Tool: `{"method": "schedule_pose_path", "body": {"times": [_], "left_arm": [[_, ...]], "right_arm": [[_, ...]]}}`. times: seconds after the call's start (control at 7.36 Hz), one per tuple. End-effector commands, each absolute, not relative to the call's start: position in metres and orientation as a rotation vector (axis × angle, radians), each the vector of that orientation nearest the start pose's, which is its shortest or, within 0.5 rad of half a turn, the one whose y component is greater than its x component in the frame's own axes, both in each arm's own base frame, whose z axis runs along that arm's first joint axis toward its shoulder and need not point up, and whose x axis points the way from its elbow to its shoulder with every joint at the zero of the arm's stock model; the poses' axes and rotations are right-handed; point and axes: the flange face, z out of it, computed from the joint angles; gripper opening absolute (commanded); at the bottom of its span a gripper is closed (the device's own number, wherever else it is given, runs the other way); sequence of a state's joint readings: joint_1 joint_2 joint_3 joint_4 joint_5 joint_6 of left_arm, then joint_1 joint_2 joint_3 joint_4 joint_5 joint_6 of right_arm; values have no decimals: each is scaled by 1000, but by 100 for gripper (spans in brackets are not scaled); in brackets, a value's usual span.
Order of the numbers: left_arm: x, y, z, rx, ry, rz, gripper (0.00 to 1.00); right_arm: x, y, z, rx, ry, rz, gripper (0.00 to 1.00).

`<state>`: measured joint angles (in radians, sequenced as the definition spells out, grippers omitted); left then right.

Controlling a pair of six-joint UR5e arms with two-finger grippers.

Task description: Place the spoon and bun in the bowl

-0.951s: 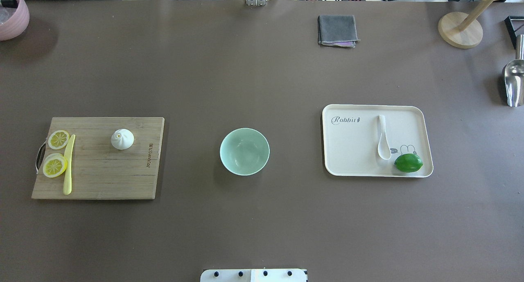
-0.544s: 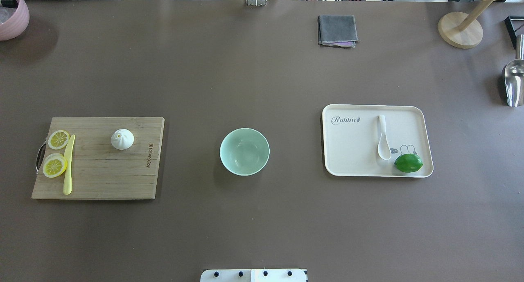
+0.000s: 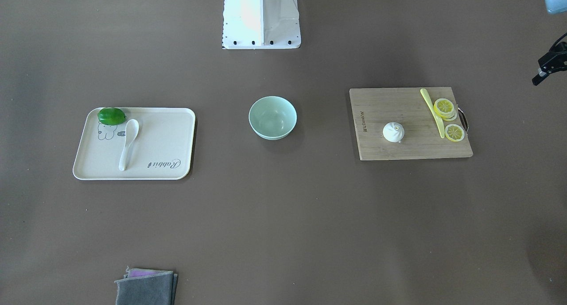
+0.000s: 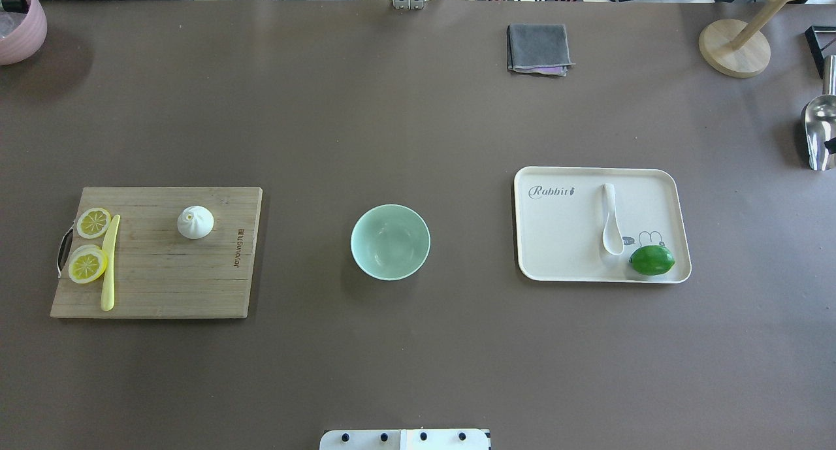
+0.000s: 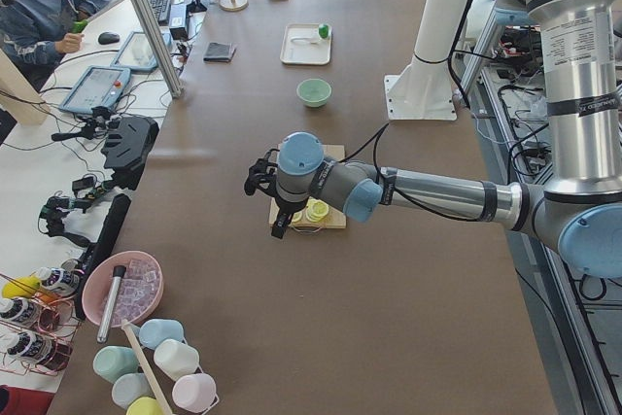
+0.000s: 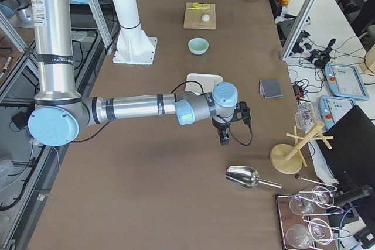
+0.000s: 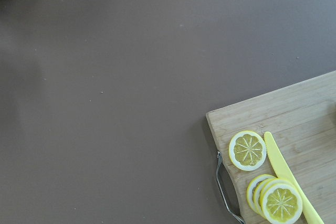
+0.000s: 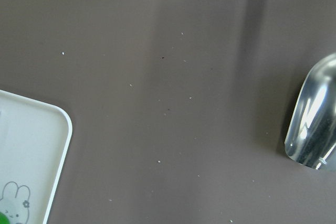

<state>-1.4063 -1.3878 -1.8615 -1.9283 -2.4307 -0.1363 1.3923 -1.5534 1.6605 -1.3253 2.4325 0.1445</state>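
The white spoon (image 4: 612, 221) lies on a cream tray (image 4: 562, 241) at the right, scoop towards me; it also shows in the front view (image 3: 128, 143). The white pleated bun (image 4: 195, 222) sits on a wooden cutting board (image 4: 163, 280) at the left. The mint-green bowl (image 4: 390, 241) stands empty at the table's middle. My left gripper (image 5: 275, 203) hovers beyond the board's left end, and I cannot tell whether it is open or shut. My right gripper (image 6: 225, 133) hovers to the right of the tray, and I cannot tell its state either.
A green lime (image 4: 652, 259) lies on the tray beside the spoon's scoop. Lemon slices (image 4: 88, 265) and a pale-yellow knife (image 4: 109, 267) lie on the board's left side. A grey cloth (image 4: 537, 48), a wooden stand (image 4: 733, 48), a metal scoop (image 4: 818, 133) and a pink bowl (image 4: 19, 25) stand along the table's edges.
A small dark shape now shows at the overhead view's right edge by the metal scoop. The spoon, bun and bowl have not moved.
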Motion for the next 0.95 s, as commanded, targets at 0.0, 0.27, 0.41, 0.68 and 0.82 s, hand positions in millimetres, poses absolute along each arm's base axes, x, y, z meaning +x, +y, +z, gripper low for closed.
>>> {"method": "schedule_pose_path", "body": {"times": [0.0,0.27,0.41,0.68,0.82], "left_arm": [[17,-435,548,299,918,234,98],[42,-442,535,251,944,196,98],[66,-444,525,213,953,181,98],[84,-468,495,250,967,206,98],[87,-471,493,248,971,200,98]], "right_arm": [[-95,-518,548,158,-943,-160,100],[-202,-517,505,125,-948,-93,100],[-251,-517,478,125,-949,-73,99],[-316,-504,464,112,-907,-26,85],[-335,-499,462,101,-903,-28,80]]}}
